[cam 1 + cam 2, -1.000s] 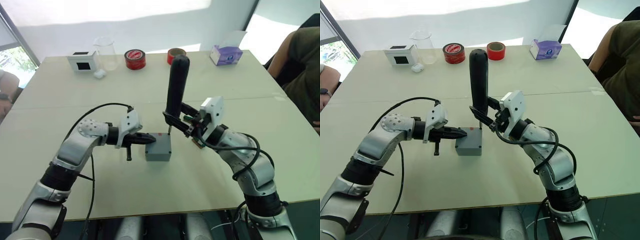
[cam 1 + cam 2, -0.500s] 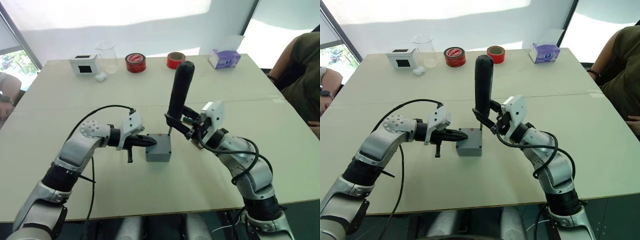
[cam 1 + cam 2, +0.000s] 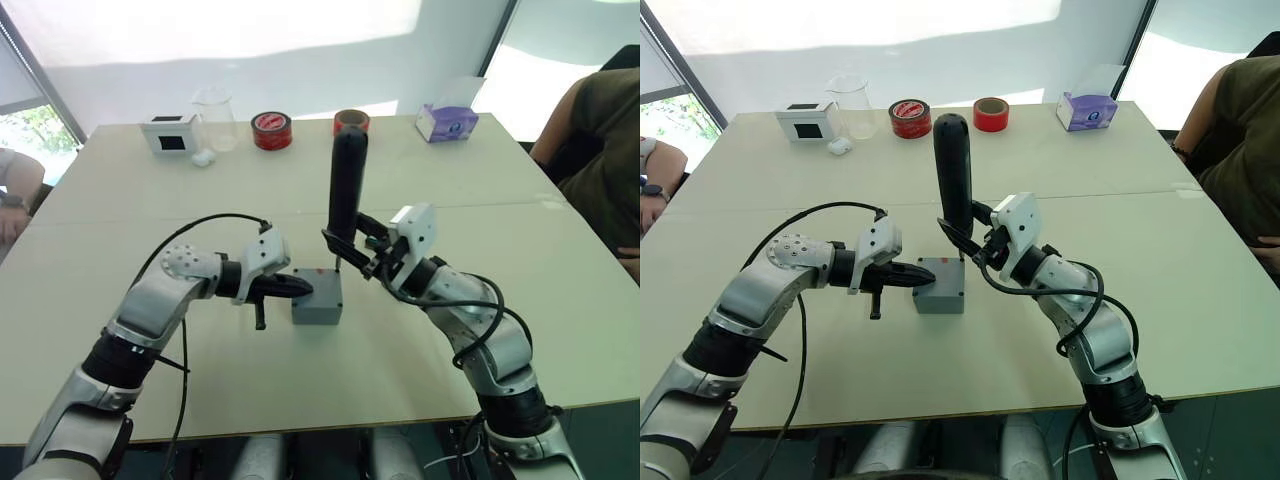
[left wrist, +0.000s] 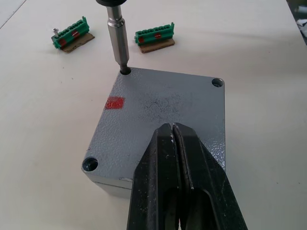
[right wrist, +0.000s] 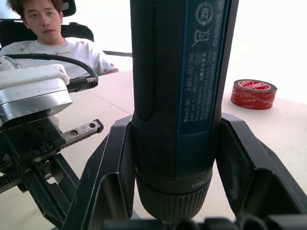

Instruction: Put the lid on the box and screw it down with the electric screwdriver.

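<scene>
One corner hole of the lid point(image 4: 163, 108) is engaged by the metal bit point(image 4: 117, 33) of the electric screwdriver point(image 3: 345, 190), which is held upright and clamped between the fingers of the right gripper point(image 3: 352, 250). The lid is seated flush on the grey box point(image 3: 318, 298), which stands mid-table between the two arms. The left gripper point(image 4: 180, 182), fingers pressed together with nothing between them, is laid on the lid top to steady it. Two other corner holes are visible; whether screws sit in them cannot be told. For good seating, the driver should be kept vertical over the hole, downward pressure maintained, and the lid held square until torque is taken
</scene>
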`<control>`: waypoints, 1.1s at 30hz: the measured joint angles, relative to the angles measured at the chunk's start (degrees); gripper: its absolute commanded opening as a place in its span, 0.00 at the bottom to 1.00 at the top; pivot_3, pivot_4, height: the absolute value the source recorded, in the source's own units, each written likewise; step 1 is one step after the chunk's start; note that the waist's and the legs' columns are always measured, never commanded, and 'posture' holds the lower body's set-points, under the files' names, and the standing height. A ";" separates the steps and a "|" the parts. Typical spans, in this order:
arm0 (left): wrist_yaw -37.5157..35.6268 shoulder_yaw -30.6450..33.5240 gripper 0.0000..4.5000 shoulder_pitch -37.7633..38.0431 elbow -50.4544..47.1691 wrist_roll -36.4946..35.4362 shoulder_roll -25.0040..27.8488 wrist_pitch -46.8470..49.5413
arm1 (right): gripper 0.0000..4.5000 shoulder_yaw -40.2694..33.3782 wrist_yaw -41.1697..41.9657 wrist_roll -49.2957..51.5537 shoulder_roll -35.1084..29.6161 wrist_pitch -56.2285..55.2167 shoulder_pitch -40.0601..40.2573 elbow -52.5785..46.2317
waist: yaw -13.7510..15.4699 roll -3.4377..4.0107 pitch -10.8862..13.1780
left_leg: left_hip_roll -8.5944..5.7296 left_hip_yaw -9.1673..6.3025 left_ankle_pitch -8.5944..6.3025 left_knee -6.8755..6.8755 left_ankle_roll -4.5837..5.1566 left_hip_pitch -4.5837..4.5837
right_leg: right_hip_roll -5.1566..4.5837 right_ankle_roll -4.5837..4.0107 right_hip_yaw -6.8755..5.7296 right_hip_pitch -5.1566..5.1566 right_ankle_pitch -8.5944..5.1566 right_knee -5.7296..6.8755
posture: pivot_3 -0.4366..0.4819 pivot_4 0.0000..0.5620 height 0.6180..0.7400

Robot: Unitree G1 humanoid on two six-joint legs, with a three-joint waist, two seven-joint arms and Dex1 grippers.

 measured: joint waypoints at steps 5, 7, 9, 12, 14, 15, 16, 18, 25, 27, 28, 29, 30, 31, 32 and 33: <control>0.01 0.00 0.00 0.00 -0.55 0.02 0.03 0.82 | 0.39 0.00 -0.05 -0.05 0.16 -0.44 0.43 0.00 | -0.01 0.00 -0.01 | 0.00 0.00 -0.01 -0.05 0.00 0.08 | -0.01 -0.01 0.00 0.01 -0.01 -0.03 | 0.48 0.27 1.00; 0.01 0.00 0.00 0.00 -0.59 0.04 0.03 0.89 | 0.39 0.00 -0.06 -0.07 0.16 -0.60 0.54 0.00 | -0.01 0.00 -0.01 | 0.01 0.00 -0.01 -0.06 0.00 0.12 | 0.00 -0.02 0.00 -0.01 -0.01 -0.05 | 0.48 0.27 1.00; 0.01 -0.02 0.00 0.00 -0.58 0.07 0.01 0.89 | 0.39 0.00 -0.03 -0.08 0.17 -0.86 0.75 0.00 | -0.01 0.00 -0.01 | 0.01 0.00 -0.01 -0.08 0.00 0.16 | -0.01 -0.02 0.00 0.01 -0.01 -0.08 | 0.48 0.27 1.00; 0.00 -0.08 0.00 0.00 -0.57 0.10 0.00 0.89 | 0.39 -0.01 -0.04 -0.12 0.18 -1.22 1.06 0.00 | -0.01 0.00 -0.01 | 0.01 0.00 -0.01 -0.13 0.00 0.25 | -0.02 -0.12 0.00 0.09 -0.07 -0.12 | 0.48 0.27 1.00; -0.01 -0.10 0.00 0.00 -0.43 0.14 -0.02 0.86 | 0.39 -0.01 -0.02 -0.13 0.18 -1.35 1.24 0.00 | -0.02 0.00 0.00 | 0.01 0.00 -0.02 -0.22 0.00 0.40 | -0.03 -0.14 0.00 0.23 -0.08 -0.21 | 0.48 0.27 1.00; -0.04 -0.13 0.00 0.00 -0.31 0.16 -0.03 0.83 | 0.39 -0.01 0.00 -0.14 0.18 -1.43 1.35 0.00 | -0.02 0.00 0.00 | 0.01 0.00 -0.02 -0.34 0.00 0.53 | -0.04 -0.17 0.00 0.35 -0.09 -0.31 | 0.48 0.27 1.00; -0.04 -0.17 0.00 0.00 -0.21 0.21 -0.02 0.81 | 0.39 -0.01 0.01 -0.18 0.18 -1.60 1.54 0.00 | -0.01 0.00 -0.01 | 0.01 0.01 -0.02 -0.55 -0.01 0.71 | -0.05 -0.18 -0.01 0.51 -0.10 -0.50 | 0.48 0.27 1.00; -0.02 -0.18 0.00 0.00 -0.10 0.23 -0.05 0.58 | 0.39 -0.03 0.02 -0.52 0.18 -2.42 1.91 0.00 | -0.02 -0.02 -0.02 | 0.00 0.00 -0.01 -0.75 -0.01 0.79 | -0.06 -0.19 -0.02 0.57 -0.10 -0.67 | 0.48 0.27 1.00; 0.23 -0.12 0.00 0.12 0.65 0.26 -0.51 -0.65 | 0.39 -0.24 0.21 -0.72 0.02 -3.23 1.93 0.21 | -0.02 -0.02 -0.02 | 0.01 0.00 -0.01 -0.81 -0.02 0.79 | -0.08 -0.18 -0.02 0.54 -0.09 -0.70 | 0.48 0.27 1.00; 0.15 -0.14 0.00 0.11 0.70 0.34 -0.51 -0.86 | 0.39 -0.30 0.30 -0.75 -0.08 -3.37 1.96 0.21 | 0.00 -0.02 -0.02 | 0.00 0.00 -0.01 -0.81 -0.02 0.79 | -0.09 -0.18 -0.02 0.54 -0.09 -0.70 | 0.48 0.27 1.00; 0.07 -0.15 0.00 0.11 0.78 0.37 -0.52 -0.97 | 0.39 -0.36 0.30 -0.75 -0.13 -3.40 1.97 0.20 | -0.01 -0.02 -0.02 | 0.00 0.00 -0.01 -0.81 -0.02 0.79 | -0.09 -0.18 -0.02 0.54 -0.09 -0.70 | 0.48 0.27 1.00; -0.01 -0.16 0.00 0.10 0.91 0.44 -0.54 -1.30 | 0.39 -0.45 0.30 -0.80 -0.16 -3.42 1.99 0.19 | 0.00 -0.02 -0.02 | 0.00 0.00 -0.01 -0.81 -0.02 0.79 | -0.10 -0.18 -0.02 0.53 -0.09 -0.70 | 0.48 0.27 1.00; -0.06 -0.18 0.00 0.08 1.06 0.51 -0.60 -1.59 | 0.39 -0.58 0.30 -0.81 -0.20 -3.42 1.93 0.14 | 0.02 -0.02 -0.02 | 0.00 0.00 -0.01 -0.82 -0.02 0.78 | -0.10 -0.18 -0.02 0.54 -0.09 -0.71 | 0.48 0.27 1.00; -0.09 -0.19 0.00 0.07 1.12 0.54 -0.63 -1.71 | 0.39 -0.64 0.30 -0.81 -0.21 -3.43 1.81 0.06 | 0.04 -0.02 -0.02 | 0.00 0.00 -0.02 -0.82 -0.03 0.78 | -0.11 -0.18 -0.02 0.53 -0.09 -0.71 | 0.48 0.27 1.00; -0.19 -0.19 0.00 -0.01 1.36 0.55 -0.66 -1.93 | 0.39 -0.67 0.31 -0.80 -0.30 -3.41 1.64 -0.06 | 0.04 -0.02 -0.01 | 0.00 0.00 -0.02 -0.82 -0.03 0.78 | -0.12 -0.19 -0.02 0.53 -0.09 -0.72 | 0.48 0.27 1.00; -0.21 -0.20 0.00 -0.05 1.39 0.57 -0.68 -1.97 | 0.39 -0.67 0.33 -0.79 -0.39 -3.37 1.54 -0.06 | 0.04 -0.02 -0.01 | 0.00 0.00 -0.02 -0.82 -0.03 0.78 | -0.12 -0.19 -0.02 0.53 -0.09 -0.72 | 0.48 0.27 1.00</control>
